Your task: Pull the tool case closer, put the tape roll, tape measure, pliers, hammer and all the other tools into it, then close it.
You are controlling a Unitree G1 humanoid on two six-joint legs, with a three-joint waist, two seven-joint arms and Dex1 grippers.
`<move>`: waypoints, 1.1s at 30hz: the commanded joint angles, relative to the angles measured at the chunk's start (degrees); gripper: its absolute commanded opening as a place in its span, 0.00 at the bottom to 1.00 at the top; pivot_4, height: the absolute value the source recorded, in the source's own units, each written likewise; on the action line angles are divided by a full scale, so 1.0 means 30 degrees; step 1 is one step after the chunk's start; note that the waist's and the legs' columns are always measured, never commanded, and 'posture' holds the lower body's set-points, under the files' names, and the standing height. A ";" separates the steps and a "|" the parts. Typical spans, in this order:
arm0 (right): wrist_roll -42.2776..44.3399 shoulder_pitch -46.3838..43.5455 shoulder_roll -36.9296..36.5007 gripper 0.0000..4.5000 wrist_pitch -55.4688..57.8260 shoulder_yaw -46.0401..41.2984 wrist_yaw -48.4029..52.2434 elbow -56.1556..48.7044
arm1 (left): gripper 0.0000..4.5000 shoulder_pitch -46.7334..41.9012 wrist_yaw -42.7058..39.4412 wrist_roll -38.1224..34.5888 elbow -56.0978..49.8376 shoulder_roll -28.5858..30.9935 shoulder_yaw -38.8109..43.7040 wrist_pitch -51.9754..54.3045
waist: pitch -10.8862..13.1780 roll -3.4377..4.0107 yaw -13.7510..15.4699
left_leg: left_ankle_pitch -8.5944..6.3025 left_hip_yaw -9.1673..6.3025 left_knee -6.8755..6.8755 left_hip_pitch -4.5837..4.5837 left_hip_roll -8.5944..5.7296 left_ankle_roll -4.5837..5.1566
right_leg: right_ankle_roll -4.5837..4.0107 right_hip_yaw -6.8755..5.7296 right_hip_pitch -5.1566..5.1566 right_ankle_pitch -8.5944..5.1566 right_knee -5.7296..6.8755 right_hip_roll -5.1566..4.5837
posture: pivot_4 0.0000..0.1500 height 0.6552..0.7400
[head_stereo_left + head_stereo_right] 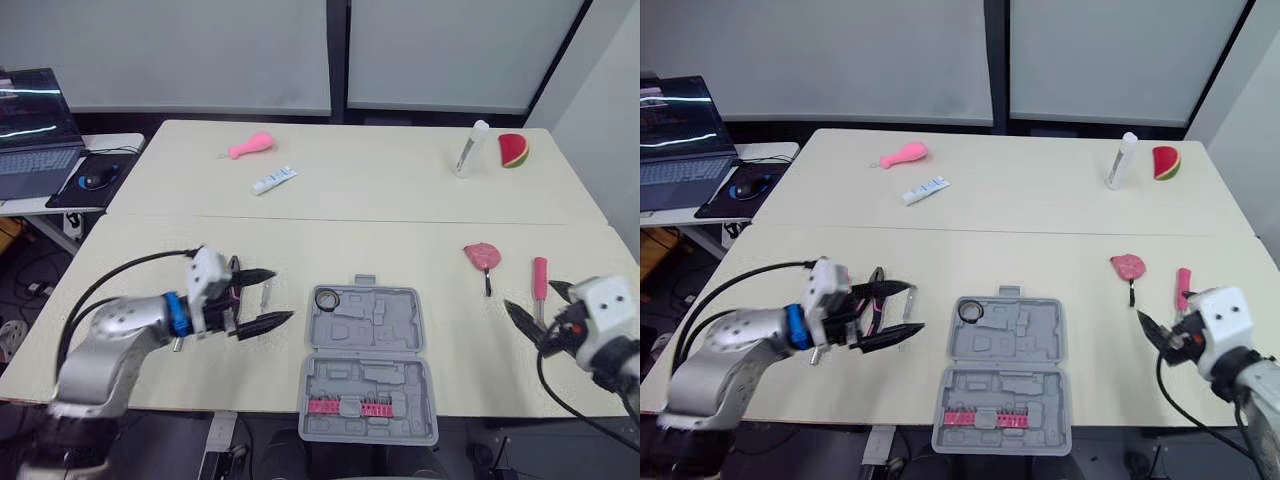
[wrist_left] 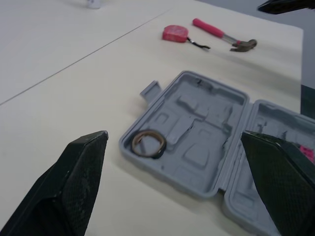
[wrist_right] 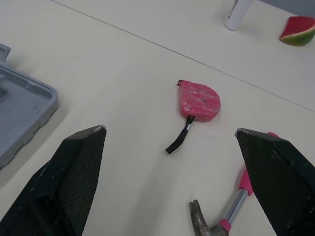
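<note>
Your right gripper [image 3: 170,130] gaped, empty, facing the tape measure [image 3: 199,101]. Closing that wide, you risked clipping the hammer [image 3: 235,204] — it lay close.

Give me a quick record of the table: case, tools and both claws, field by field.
case: open, at near table edge
tape roll: inside case, far left corner
tape measure: on table, right of case
hammer: on table, right of tape measure
pliers: by left claw, partly hidden
left claw: open, left of case
right claw: open, near hammer
</note>
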 commanded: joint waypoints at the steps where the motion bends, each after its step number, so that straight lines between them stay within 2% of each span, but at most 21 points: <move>1: -0.0873 -0.1609 -0.0160 0.99 0.1715 0.1077 -0.1490 0.0940 | 1.00 -0.1819 -0.0215 0.0256 -0.0609 -0.0219 -0.1416 0.0634 | 0.0000 0.0001 0.0018 | 0.0000 0.0000 0.0000 -0.0001 -0.0004 0.0000 | 0.0000 0.0001 -0.0002 0.0000 0.0000 0.0001 | 1.00 1.00; 2: -0.1052 -0.2121 -0.0133 0.99 0.1991 0.1473 -0.1684 0.1390 | 1.00 -0.2368 -0.0213 0.0176 -0.0631 -0.0399 -0.1736 0.0880 | 0.0000 0.0001 0.0025 | 0.0017 -0.0002 0.0001 -0.0003 -0.0009 -0.0031 | 0.0000 -0.0001 -0.0002 0.0000 0.0000 0.0001 | 1.00 1.00; 4: -0.1386 -0.3202 0.0153 0.91 0.2279 0.2036 -0.2264 0.2323 | 1.00 -0.3262 -0.0223 0.0194 -0.0693 -0.0726 -0.2348 0.1179 | 0.0001 0.0000 0.0027 | 0.0027 0.0000 0.0000 -0.0021 -0.0011 -0.0048 | 0.0000 -0.0002 -0.0006 0.0000 -0.0010 0.0001 | 1.00 1.00; 7: -0.1688 -0.4789 0.0472 0.71 0.2666 0.2824 -0.2726 0.3875 | 1.00 -0.4232 -0.0270 0.0164 -0.0992 -0.1142 -0.3181 0.1742 | 0.0000 0.0001 -0.0001 | 0.0033 0.0006 0.0013 -0.0077 -0.0014 -0.0056 | -0.0001 0.0002 -0.0046 0.0000 -0.0011 0.0003 | 1.00 1.00; 19: -0.4470 -0.9723 0.2016 0.71 0.1072 0.5413 -0.5203 1.1358 | 1.00 -0.6422 0.0593 0.0177 -0.1646 -0.3106 -0.5100 0.3584 | 0.0000 0.0001 0.0016 | 0.0040 0.0010 0.0058 -0.0152 -0.0024 -0.0059 | -0.0001 0.0002 -0.0094 0.0001 0.0005 0.0008 | 1.00 1.00; 23: -0.4967 -1.0980 0.2504 0.71 0.0053 0.5541 -0.5752 1.3986 | 1.00 -0.6685 0.0667 0.0295 -0.1610 -0.3515 -0.5438 0.3642 | 0.0000 0.0002 0.0009 | 0.0042 0.0025 0.0060 -0.0201 -0.0015 -0.0060 | -0.0001 0.0002 -0.0149 0.0001 0.0026 0.0014 | 1.00 1.00; 30: -0.4643 -1.1769 0.3212 0.71 -0.0647 0.5097 -0.5804 1.6372 | 1.00 -0.6827 0.0745 0.0317 -0.1650 -0.3780 -0.5593 0.3764 | 0.0000 0.0001 -0.0012 | 0.0045 0.0054 0.0078 -0.0233 -0.0014 -0.0060 | -0.0002 0.0007 -0.0170 0.0002 0.0041 0.0020 | 1.00 1.00; 33: -0.4302 -1.1902 0.3651 0.58 -0.0384 0.4520 -0.6056 1.6628 | 1.00 -0.6805 0.0714 0.0296 -0.1741 -0.3808 -0.5603 0.3814 | 0.0000 0.0001 -0.0002 | 0.0047 0.0049 0.0099 -0.0223 -0.0005 -0.0059 | -0.0002 0.0008 -0.0169 0.0002 0.0069 0.0019 | 1.00 1.00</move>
